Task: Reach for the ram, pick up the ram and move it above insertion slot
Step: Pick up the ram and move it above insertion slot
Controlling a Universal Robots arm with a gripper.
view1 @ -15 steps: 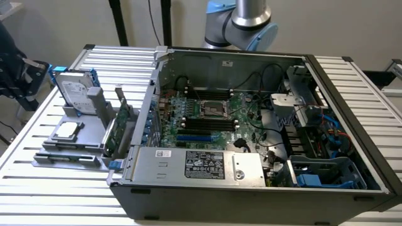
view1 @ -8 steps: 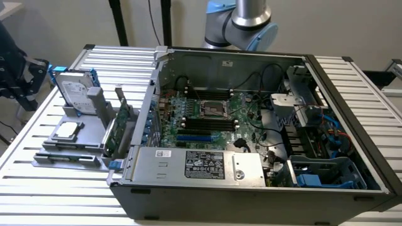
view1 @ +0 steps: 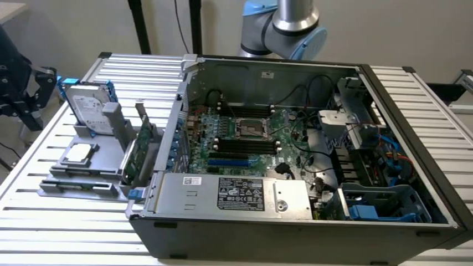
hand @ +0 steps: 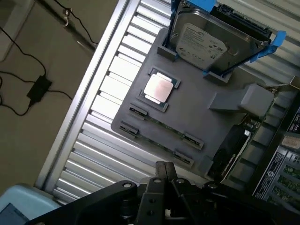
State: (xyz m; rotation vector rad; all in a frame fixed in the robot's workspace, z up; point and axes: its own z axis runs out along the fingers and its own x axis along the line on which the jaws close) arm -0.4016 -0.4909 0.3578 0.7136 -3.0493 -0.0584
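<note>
The ram (hand: 164, 125) is a thin green stick standing on edge between small clips near the front edge of the grey holder plate (hand: 197, 117). My gripper (hand: 165, 167) hangs above the slatted table just off that edge of the plate, a short way from the ram, with its black fingers shut and nothing between them. The motherboard's black insertion slots (view1: 247, 145) lie side by side inside the open computer case (view1: 296, 221). Part of the arm (view1: 296, 25) rises behind the case.
The holder plate also carries a silver hard drive (hand: 206, 42) in blue brackets, a square processor chip (hand: 158, 88) and a wide green expansion card (view1: 140, 149) on edge. A second clip pair (hand: 154, 143) sits beside the ram. Cables lie on the floor (hand: 37, 89).
</note>
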